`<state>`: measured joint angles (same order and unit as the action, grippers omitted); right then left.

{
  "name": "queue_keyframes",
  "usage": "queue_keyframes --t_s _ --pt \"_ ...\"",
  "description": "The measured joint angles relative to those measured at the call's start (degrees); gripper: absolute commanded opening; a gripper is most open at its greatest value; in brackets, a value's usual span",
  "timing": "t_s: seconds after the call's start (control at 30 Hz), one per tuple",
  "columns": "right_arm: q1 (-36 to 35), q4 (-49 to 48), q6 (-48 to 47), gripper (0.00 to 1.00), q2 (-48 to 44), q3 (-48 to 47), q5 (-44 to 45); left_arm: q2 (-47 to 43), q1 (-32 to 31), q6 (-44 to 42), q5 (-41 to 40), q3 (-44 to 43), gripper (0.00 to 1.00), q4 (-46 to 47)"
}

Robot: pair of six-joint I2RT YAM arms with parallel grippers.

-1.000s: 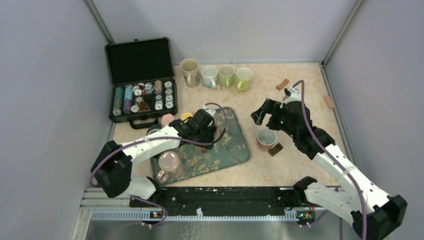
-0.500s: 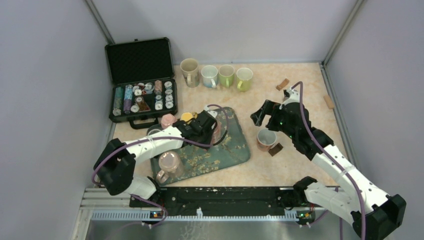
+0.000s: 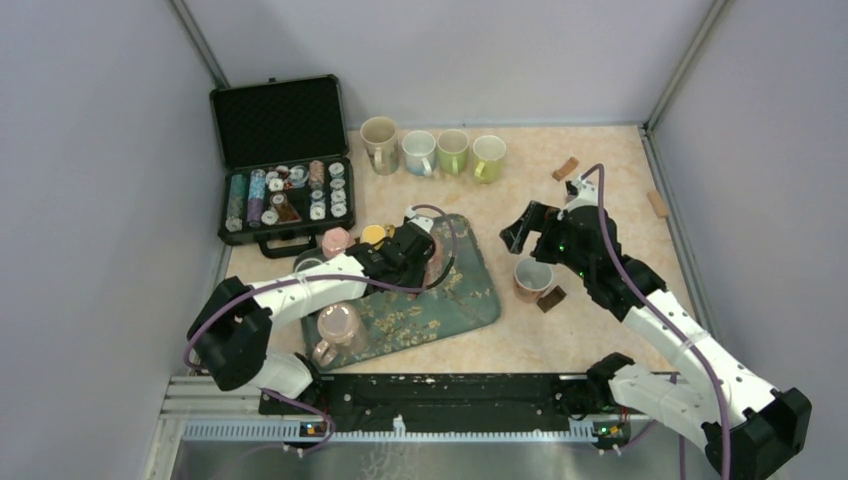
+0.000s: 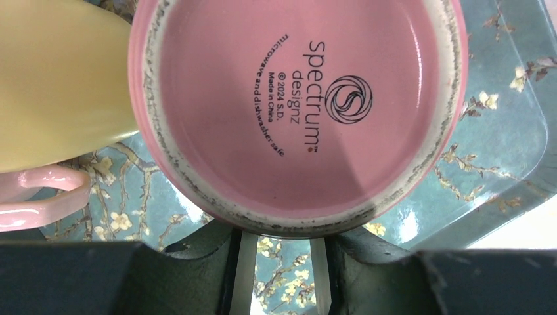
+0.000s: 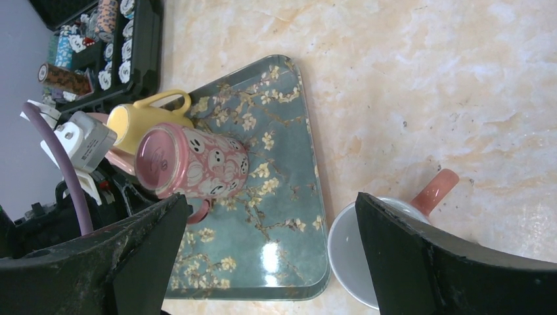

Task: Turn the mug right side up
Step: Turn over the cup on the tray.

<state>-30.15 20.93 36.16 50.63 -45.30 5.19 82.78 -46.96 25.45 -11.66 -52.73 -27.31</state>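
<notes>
Top external view: the left gripper is at the pink mug on the far part of the tray. The right gripper hovers beyond the tray's right edge, jaws spread and empty. Left wrist view: the mug's stamped base faces the camera. The fingers show only at the lower edge, so whether they pinch the mug cannot be told. Risk: a weak hold lets the glazed mug slip and roll during rotation. Right wrist view: the mug lies tilted on its side over the tray, with the yellow mug just beside it. Risk: swinging the mug upright may strike that neighbour.
</notes>
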Motion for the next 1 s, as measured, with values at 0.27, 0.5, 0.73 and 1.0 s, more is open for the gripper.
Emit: queue_keyframes --t_s 0.27,0.5,0.73,1.0 --pt "0.0 -0.13 0.02 0.99 0.0 1.07 -0.59 -0.26 -0.48 0.92 -2.19 2.91 0.36 4.79" --pt "0.0 -0.17 0.02 0.99 -0.02 1.07 -0.83 -0.94 -0.81 1.49 -4.35 4.55 0.33 7.65" --pt "0.0 -0.17 0.02 0.99 -0.02 1.09 -0.98 -0.94 -0.83 1.2 -5.4 4.94 0.12 9.2" --pt "0.02 -0.55 0.02 0.99 -0.07 2.12 -1.73 -0.94 -0.83 -0.02 -5.99 4.94 0.0 9.14"
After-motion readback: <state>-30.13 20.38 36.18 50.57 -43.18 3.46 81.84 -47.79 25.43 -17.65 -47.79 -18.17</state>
